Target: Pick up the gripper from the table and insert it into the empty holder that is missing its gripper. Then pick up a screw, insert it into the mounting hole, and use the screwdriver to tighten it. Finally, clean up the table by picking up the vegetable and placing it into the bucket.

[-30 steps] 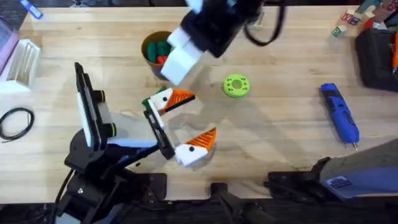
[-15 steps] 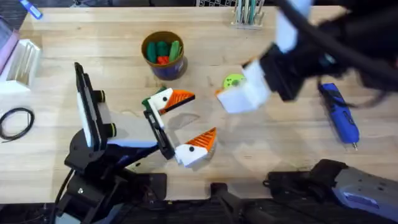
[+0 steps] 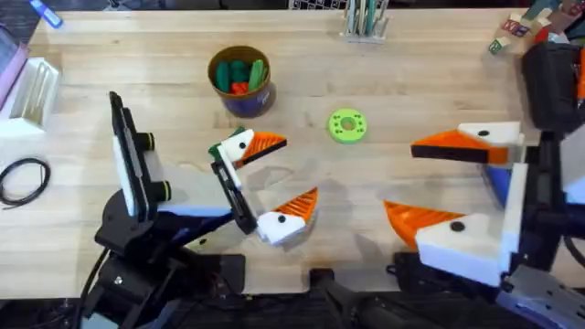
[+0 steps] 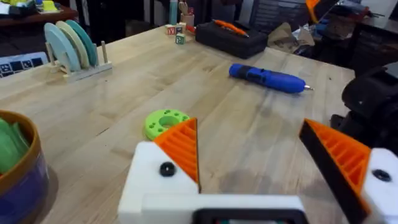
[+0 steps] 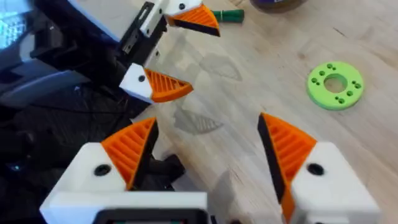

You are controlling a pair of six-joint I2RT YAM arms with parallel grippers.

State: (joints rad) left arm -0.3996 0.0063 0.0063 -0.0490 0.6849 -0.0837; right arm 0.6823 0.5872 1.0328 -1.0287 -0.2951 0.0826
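Note:
My left gripper (image 3: 276,178) (image 4: 249,130) rests open low over the table (image 3: 411,82), an orange ribbed finger on each white block. A small dark green vegetable (image 3: 219,148) (image 5: 227,15) lies on the wood beside its far finger. The bucket (image 3: 239,78) stands behind it, with green and red pieces inside. My right gripper (image 3: 434,183) (image 5: 206,121) hangs open at the right, close under the camera, also with both orange fingers. It covers most of the blue screwdriver (image 4: 267,78). A loose gripper, an empty holder and a screw are out of view.
A flat bright green disc (image 3: 347,125) with holes lies mid-table. A black case (image 3: 548,82) sits at the far right, a small rack of coloured plates at the back. A white rack (image 3: 32,91) and a coiled black cable (image 3: 23,178) are at the left.
My right arm has swung from beside the bucket across to the right side of the table and now hangs over the screwdriver. The left arm has not moved.

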